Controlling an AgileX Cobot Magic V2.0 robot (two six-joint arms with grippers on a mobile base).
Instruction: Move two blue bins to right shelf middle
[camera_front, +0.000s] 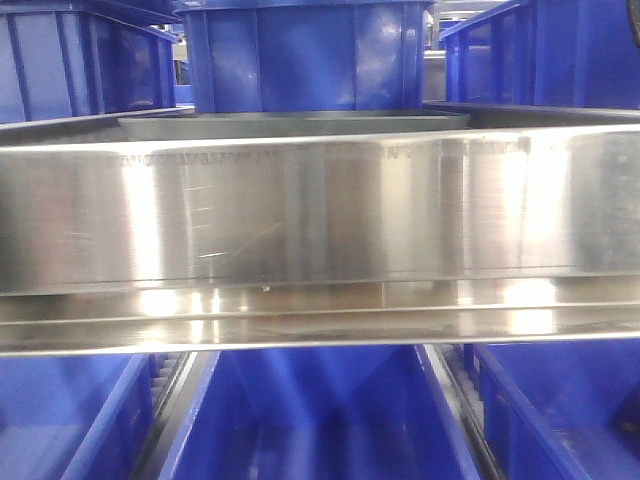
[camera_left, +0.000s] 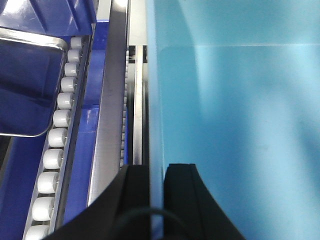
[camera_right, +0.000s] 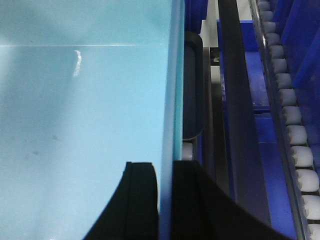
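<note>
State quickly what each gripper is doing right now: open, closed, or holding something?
Left gripper: closed on a side wall of the pale blue bin.
Right gripper: closed on a side wall of the pale blue bin.

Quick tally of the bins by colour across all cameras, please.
Dark blue bins, front view, three on each tier: 6
Pale blue bin, wrist views, seemingly the same one: 1
Total: 7

Brushed, scratched steel rail (camera_front: 320, 210); smooth pale-blue plastic bin (camera_left: 240, 125) (faintly glossy)
</note>
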